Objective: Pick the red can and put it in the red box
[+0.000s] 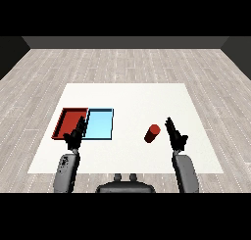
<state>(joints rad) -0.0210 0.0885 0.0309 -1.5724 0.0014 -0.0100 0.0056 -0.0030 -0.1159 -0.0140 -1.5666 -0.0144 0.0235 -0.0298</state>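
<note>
Can: the red can [152, 133] stands upright on the white table [127, 94], right of centre, its round end facing up.
Right hand: the right hand [175, 134] stands near the can, at its 3 o'clock, apart from it; fingers straight and pointing up the table, holding nothing.
Left hand: the left hand [75, 134] hovers over the near edge of the trays, at about 9 o'clock from the can and well apart; fingers relaxed, nothing in them.
Red tray: the red tray [65, 119] sits at the table's left, touching the blue tray [100, 125] on its right side.
Handling: judged a small rigid cylinder, likely light, smooth-walled and apt to tip when nudged sideways.
Hold: best taken across the middle of its side wall, thumb and fingers curling round it.
Stage: the can is not yet grasped; the reach is the step in hand.
</note>
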